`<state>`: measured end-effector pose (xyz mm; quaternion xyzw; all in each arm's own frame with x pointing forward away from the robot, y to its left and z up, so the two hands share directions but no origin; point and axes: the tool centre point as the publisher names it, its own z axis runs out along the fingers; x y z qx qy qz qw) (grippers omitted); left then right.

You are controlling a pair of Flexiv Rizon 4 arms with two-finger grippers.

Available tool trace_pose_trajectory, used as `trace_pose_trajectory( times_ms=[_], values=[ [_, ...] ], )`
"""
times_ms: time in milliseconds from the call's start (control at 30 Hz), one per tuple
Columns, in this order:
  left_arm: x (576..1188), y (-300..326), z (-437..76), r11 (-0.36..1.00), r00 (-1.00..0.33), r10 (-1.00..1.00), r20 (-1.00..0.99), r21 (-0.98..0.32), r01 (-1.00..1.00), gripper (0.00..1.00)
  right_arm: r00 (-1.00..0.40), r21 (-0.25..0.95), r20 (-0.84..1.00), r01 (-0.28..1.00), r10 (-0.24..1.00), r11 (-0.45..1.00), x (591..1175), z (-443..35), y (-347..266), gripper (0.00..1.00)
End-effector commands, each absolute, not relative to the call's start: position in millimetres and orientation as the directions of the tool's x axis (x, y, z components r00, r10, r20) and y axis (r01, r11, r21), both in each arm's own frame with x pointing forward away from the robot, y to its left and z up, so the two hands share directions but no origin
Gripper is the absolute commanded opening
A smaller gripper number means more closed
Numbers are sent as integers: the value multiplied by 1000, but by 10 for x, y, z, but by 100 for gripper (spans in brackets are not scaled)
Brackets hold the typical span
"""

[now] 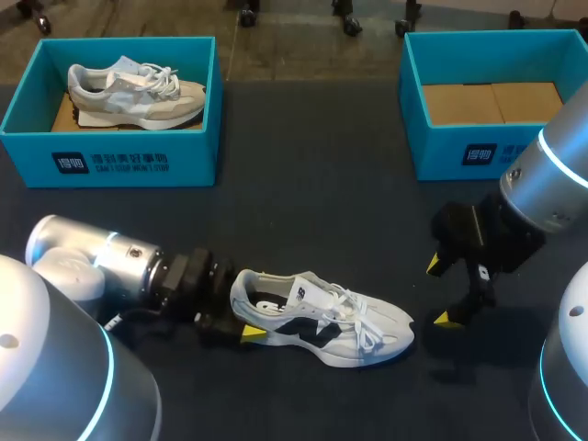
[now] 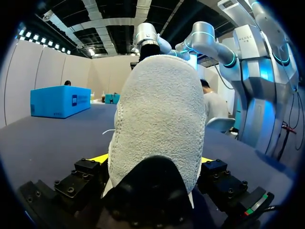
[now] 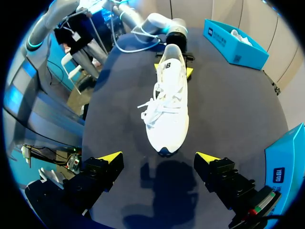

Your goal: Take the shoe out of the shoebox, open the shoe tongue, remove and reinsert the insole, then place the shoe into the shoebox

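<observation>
Dark matting covers the table (image 1: 312, 184), and the empty shoebox (image 1: 459, 152) at its far right serves as the landmark. The white shoe (image 1: 322, 317) is out on the mat, sole down. It sits nearer the robot than that box and off to the box's left, well apart from it. A second shoebox (image 1: 138, 161), further left of the empty one, has another shoe (image 1: 138, 92) in it.

The left gripper (image 1: 243, 317) is clamped on the heel of the white shoe, with a yellow tip pressed to each side of the heel counter. The right gripper (image 1: 440, 292) hangs in front of the empty box, just past the toe. Its fingers are spread wide and touch nothing.

Taking the shoe out looks done, and opening the tongue appears to be the step in hand. The next move probably falls to the right gripper. It would need to come in over the laces, pinch the top of the tongue and draw it up and forward while the left grip steadies the heel. The loose lace loops lie over the tongue and could snag.

The shoe's long axis runs roughly along the front wall of the empty box. The heel points away from the box and the toe points toward the ground before it, angled slightly toward the robot.
</observation>
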<state>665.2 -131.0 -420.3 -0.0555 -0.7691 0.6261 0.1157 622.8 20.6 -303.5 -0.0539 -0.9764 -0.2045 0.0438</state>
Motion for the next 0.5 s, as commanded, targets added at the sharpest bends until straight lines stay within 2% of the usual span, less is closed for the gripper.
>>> trace_pose_trajectory(
  times_ms=[33, 67, 100, 500],
  values=[
    [6635, -1357, -4241, 207, -970, 218, 103, -977, -57, 84, -991, 393, 106, 123, 87, 911, 6222, -3043, 210, 100],
    [6634, -1357, -4243, 205, -971, 215, 104, -977, -59, 25, -991, 393, 106, 123, 87, 911, 6222, -3043, 210, 100],
    [6634, -1358, -4244, 204, -971, 215, 105, -977, -60, 0, -991, 393, 106, 123, 87, 911, 6222, -3043, 210, 100],
    [6698, -1283, -4211, 173, -990, 114, 89, -983, -68, 0, -991, 393, 106, 123, 87, 911, 6222, -3043, 210, 100]
  ],
)
